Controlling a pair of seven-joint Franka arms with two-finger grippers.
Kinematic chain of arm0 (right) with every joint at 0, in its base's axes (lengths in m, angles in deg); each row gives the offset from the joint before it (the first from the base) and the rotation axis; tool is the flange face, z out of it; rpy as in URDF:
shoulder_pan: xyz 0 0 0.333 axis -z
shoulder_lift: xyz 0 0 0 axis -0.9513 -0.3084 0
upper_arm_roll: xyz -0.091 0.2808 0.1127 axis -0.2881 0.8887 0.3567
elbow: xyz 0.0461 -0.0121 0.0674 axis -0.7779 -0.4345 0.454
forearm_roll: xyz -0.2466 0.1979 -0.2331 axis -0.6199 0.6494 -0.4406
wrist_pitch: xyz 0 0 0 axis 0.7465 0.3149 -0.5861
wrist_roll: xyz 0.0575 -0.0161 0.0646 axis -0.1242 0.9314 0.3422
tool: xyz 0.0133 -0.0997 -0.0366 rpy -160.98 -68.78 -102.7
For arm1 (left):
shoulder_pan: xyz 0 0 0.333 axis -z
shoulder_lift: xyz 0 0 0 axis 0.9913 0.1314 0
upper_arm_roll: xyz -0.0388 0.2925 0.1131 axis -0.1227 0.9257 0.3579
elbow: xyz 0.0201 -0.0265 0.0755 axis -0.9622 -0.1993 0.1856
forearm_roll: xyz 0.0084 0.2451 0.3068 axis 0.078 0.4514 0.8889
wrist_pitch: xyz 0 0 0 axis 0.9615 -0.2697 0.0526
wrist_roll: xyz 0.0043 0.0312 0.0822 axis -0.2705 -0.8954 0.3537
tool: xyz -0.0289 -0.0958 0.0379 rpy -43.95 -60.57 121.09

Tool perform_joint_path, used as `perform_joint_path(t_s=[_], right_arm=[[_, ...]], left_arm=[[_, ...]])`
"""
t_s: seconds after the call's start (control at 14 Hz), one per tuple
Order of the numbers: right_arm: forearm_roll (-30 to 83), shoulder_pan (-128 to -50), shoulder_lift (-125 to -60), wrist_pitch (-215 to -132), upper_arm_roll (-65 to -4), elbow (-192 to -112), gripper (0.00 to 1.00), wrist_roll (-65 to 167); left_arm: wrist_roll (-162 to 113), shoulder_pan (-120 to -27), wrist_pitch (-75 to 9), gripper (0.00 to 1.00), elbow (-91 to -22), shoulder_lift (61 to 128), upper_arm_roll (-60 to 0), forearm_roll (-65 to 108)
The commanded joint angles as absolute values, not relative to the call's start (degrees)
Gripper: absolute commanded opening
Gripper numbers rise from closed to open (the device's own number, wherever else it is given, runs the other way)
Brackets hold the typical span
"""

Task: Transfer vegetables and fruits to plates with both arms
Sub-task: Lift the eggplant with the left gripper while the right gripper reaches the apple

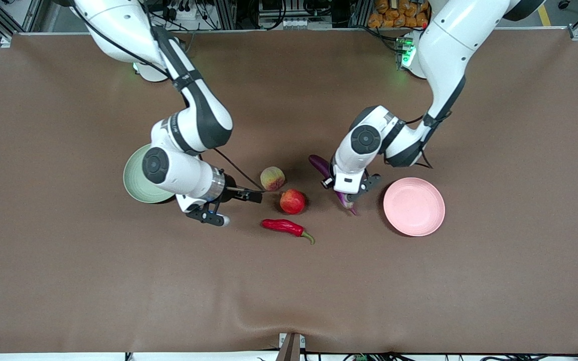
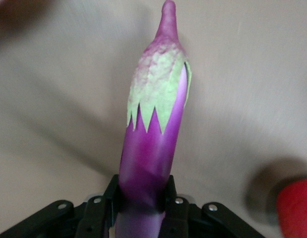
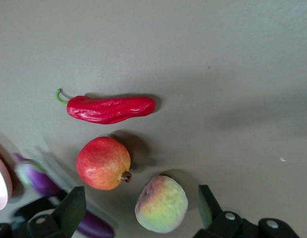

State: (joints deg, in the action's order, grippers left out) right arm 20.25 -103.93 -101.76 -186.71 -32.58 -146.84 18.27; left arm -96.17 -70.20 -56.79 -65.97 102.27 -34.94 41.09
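While the pale green plate [image 1: 136,188] lies half under the right arm's wrist at that arm's end of the table, the right gripper [image 1: 241,193] hangs with its jaws released over the cloth just beside the peach [image 1: 272,178], holding nothing. Touching distance from the peach, and nearer the front camera, sits the pomegranate [image 1: 292,201]; nearer again lies the red chili pepper [image 1: 284,226]. Both round fruits look firm and smooth and would likely roll, so a grip across the widest part seems safest; the chili looks light and glossy, best pinched mid-body.

Next comes the eggplant [image 2: 153,148], clenched in the left gripper [image 1: 347,196] partway along its purple body, calyx end pointing away. It seems stiff and slick, and may pivot in such a narrow hold. Whether it has left the table I cannot tell. The pale pink plate [image 1: 414,206] lies just beside it, bare. The left wrist hides the eggplant's middle from the front.
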Motion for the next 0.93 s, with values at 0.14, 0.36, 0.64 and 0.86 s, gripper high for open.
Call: perform_joint_path(t_s=[0.14, 0.36, 0.64, 0.86], right_arm=[[21.26, -107.97, -106.09, -186.86, -33.12, -142.55, 1.0, 17.95], [19.69, -110.62, -110.4, -187.3, -33.3, -137.89, 1.0, 19.17], [10.2, -113.08, -115.15, -190.98, -33.21, -133.14, 1.0, 26.2], [9.57, -114.66, -116.47, -194.06, -33.3, -132.96, 1.0, 28.83]], left_arm=[[-87.19, -77.15, -43.12, 0.0, -60.4, 95.84, -35.2, 42.54], [-71.3, -85.06, -41.43, 0.0, -60.21, 95.48, -35.2, 42.54], [-57.99, -92.37, -41.34, 0.0, -60.73, 96.27, -35.11, 42.54], [-51.93, -95.71, -41.43, 0.0, -60.82, 97.68, -35.11, 42.54]])
